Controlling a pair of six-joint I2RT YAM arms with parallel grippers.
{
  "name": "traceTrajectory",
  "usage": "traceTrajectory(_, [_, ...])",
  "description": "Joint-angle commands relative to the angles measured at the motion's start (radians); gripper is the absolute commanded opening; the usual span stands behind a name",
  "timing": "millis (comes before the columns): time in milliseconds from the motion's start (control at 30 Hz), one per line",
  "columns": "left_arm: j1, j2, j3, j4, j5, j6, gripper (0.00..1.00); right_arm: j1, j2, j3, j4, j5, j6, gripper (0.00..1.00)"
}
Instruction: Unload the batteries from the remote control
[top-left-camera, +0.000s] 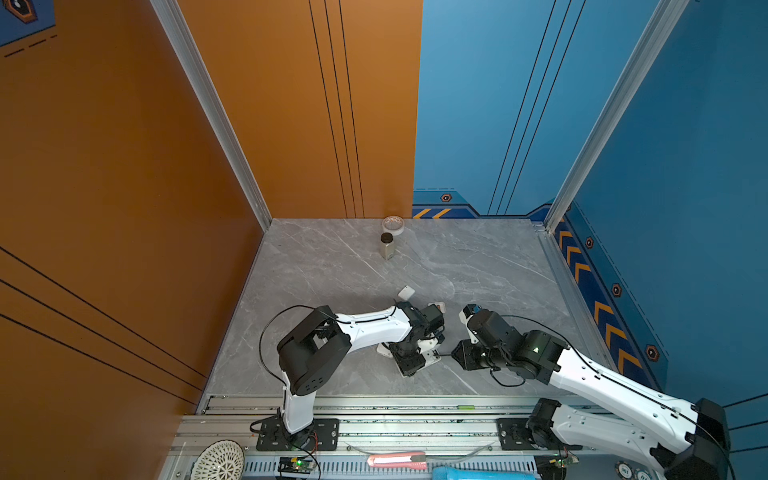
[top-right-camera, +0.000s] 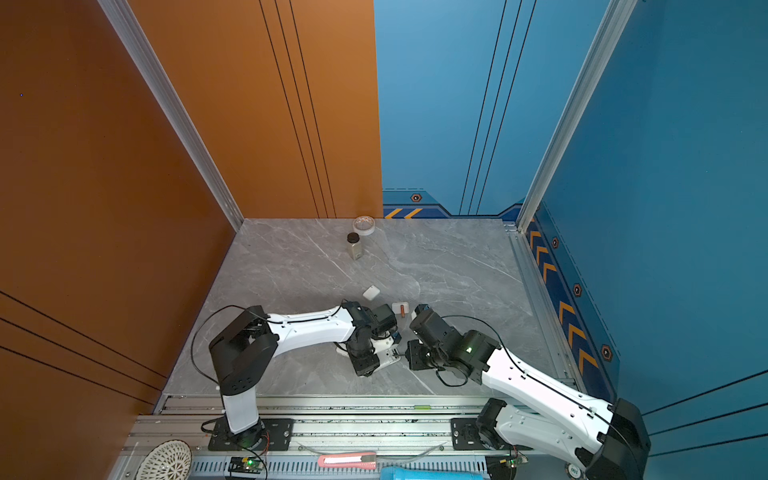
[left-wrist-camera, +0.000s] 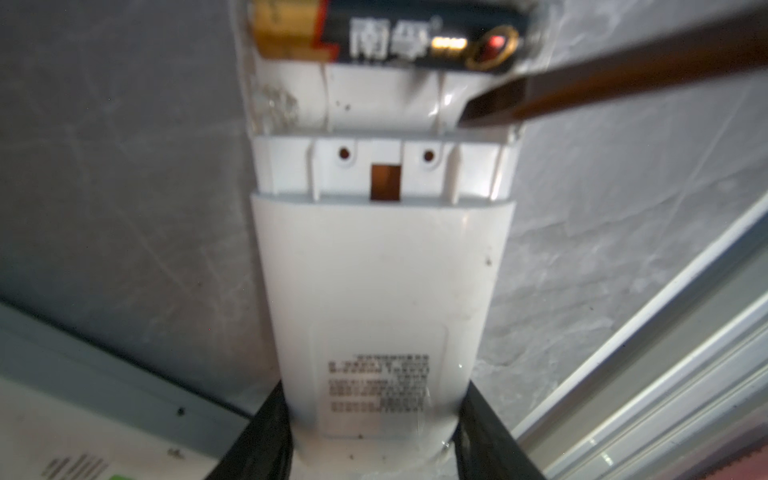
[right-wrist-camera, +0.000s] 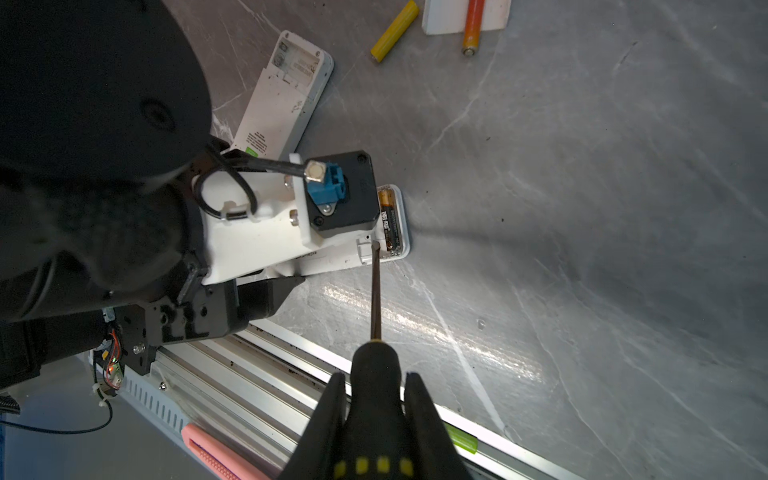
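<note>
One black-and-gold battery (left-wrist-camera: 386, 37) sits in the open bay of the remote (left-wrist-camera: 380, 291), against the bay's outer wall. The slot beside it is bare white plastic. The flat tip of a screwdriver (right-wrist-camera: 376, 291) reaches into that bare slot, just beside one end of the battery. The left end effector (left-wrist-camera: 374, 419) grips the remote at the end away from the bay, its jaws spread to the remote's width and pressed against both sides. The right end effector (right-wrist-camera: 376, 395) is almost closed, clamped on the screwdriver's black-and-yellow handle.

Farther out, a yellow battery (right-wrist-camera: 395, 31) lies loose on the counter (right-wrist-camera: 582, 208). Near it an orange-red battery (right-wrist-camera: 473, 25) lies partly across a small white cover (right-wrist-camera: 446, 18). A second remote (right-wrist-camera: 286, 91) lies back-up beside the left arm; whether its bay is empty I cannot tell.

By the look of it, two batteries are already out. The black-and-gold one is left, and it probably has to be levered up at its end before it comes free.
</note>
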Motion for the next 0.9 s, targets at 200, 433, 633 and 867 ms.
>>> traceTrajectory(200, [-0.005, 0.012, -0.024, -0.007, 0.002, 0.002, 0.0, 0.012, 0.026, -0.015, -0.025, 0.01, 0.007, 0.0])
traceTrajectory(433, [-0.005, 0.01, -0.027, -0.009, -0.002, 0.007, 0.0, 0.016, 0.034, -0.009, -0.073, 0.05, 0.0, 0.0])
traceTrajectory(633, [-0.007, 0.006, -0.012, -0.025, -0.028, 0.006, 0.0, 0.096, 0.113, 0.066, -0.178, 0.175, -0.046, 0.0])
traceTrajectory(867, [-0.007, 0.004, 0.024, -0.083, -0.034, 0.011, 0.0, 0.261, 0.226, 0.163, -0.283, 0.428, -0.012, 0.0])
